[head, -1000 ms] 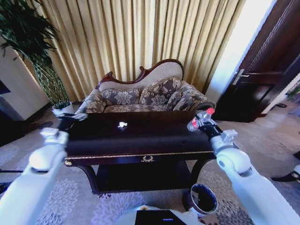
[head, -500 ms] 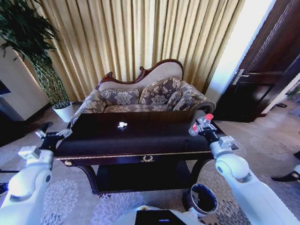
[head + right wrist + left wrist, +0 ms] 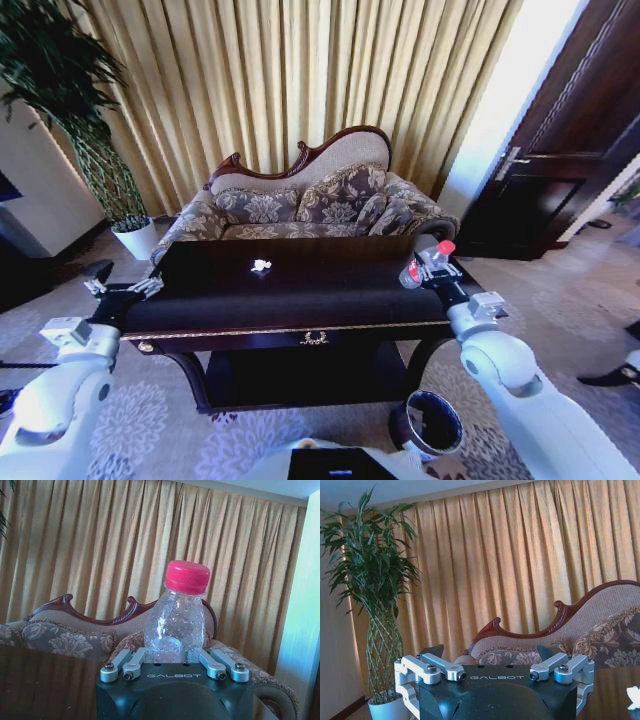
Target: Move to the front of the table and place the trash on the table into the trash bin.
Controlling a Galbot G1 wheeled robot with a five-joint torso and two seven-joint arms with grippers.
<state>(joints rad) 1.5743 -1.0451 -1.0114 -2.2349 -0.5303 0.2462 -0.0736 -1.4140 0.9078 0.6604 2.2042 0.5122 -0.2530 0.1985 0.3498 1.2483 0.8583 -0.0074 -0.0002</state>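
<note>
The robot stands at the front of the desk (image 3: 300, 300), so the drive-up part of the job looks done and the step in hand is clearing the trash. The right pincer (image 3: 428, 268) is closed on the clear bottle (image 3: 422, 264), held near the desk's right end, above its top rather than resting on it as far as the head view lets one judge; in the right wrist view the bottle (image 3: 178, 620) stands upright between the jaws of the right pincer (image 3: 175, 662), its pink-red cap uppermost. The trash bin (image 3: 432, 425) sits on the carpet in front of the desk's right front leg, below and nearer the robot than the held bottle. A crumpled white paper wad (image 3: 261, 265) lies on the desk top, toward the far edge and a little left of the desk's middle, well apart from both pincers; a white scrap, probably the same wad (image 3: 634, 697), shows at the edge of the left wrist view. The left pincer (image 3: 128, 290) hangs just off the desk's left end with its fingers spread and nothing between them, as the left wrist view of the left pincer (image 3: 495, 672) also shows. The next move, by this reading, calls for carrying the bottle back off the desk's front edge and down over the bin's mouth before releasing, keeping clear of the gold-trimmed rim of the desk; the wad is left to fetch.
</note>
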